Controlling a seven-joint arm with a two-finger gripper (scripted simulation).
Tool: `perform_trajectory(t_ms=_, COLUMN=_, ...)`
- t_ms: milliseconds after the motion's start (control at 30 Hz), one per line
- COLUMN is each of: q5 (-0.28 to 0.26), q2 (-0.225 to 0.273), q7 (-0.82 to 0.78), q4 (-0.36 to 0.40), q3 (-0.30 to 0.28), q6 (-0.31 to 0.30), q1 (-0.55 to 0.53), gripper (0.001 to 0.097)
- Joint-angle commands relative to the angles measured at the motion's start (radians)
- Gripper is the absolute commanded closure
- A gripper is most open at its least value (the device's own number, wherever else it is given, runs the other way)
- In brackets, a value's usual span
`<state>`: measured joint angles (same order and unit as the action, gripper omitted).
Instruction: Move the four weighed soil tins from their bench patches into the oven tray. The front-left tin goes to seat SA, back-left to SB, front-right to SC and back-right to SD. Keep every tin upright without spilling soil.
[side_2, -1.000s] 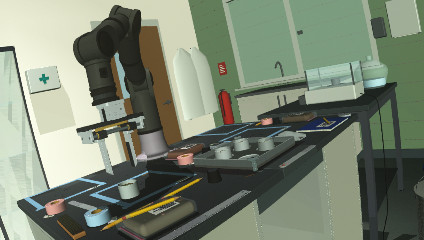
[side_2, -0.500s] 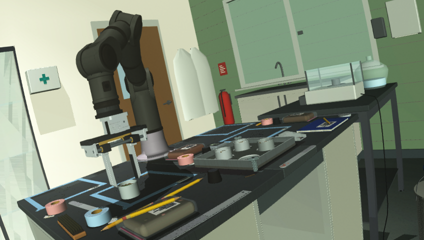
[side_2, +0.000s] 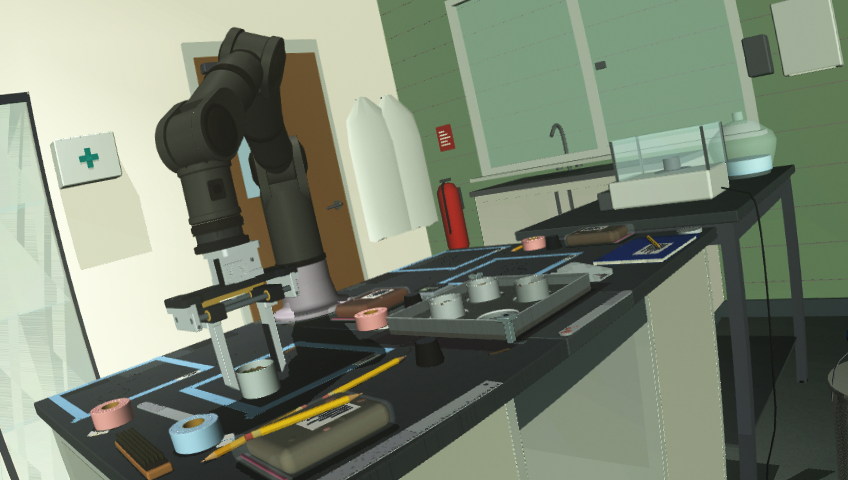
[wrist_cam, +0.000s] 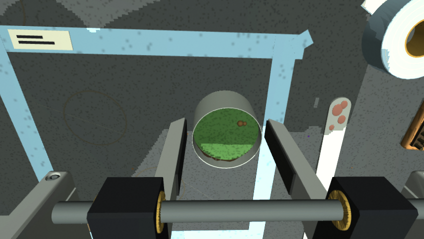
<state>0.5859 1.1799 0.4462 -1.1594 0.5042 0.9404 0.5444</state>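
A grey soil tin [side_2: 257, 378] [wrist_cam: 227, 133] stands upright on a blue-taped bench patch at the near end of the bench, with green soil inside and a few small clumps on top. My gripper [side_2: 253, 375] [wrist_cam: 225, 133] has come down around it, open, with one finger on each side of the tin and nothing held. Further along the bench the grey oven tray [side_2: 491, 306] holds three other tins [side_2: 447, 304] [side_2: 483, 289] [side_2: 531, 288], and one round seat [side_2: 498, 313] near its front edge shows as a pale disc.
The glass-walled balance [side_2: 669, 169] sits on the far side table. Around the patch lie a blue tape roll [side_2: 195, 432] [wrist_cam: 398, 38], a pink tape roll [side_2: 111, 413], a spatula [wrist_cam: 334, 139], pencils [side_2: 309, 410], a brush [side_2: 143, 453] and a notebook [side_2: 318, 437].
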Motion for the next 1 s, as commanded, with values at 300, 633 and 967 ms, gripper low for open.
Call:
perform_trajectory(t_ms=300, q5=0.000, q2=-0.001, q7=0.000, q4=0.001, q3=0.001, q6=-0.001, q1=0.000, gripper=0.0296)
perform_trajectory(t_ms=633, q5=0.000, q2=-0.001, q7=0.000, q4=0.001, q3=0.001, q6=-0.001, q1=0.000, gripper=0.0451)
perform_trajectory(t_ms=967, q5=0.000, q2=-0.001, q7=0.000, q4=0.001, q3=0.001, q6=-0.001, q1=0.000, gripper=0.0651)
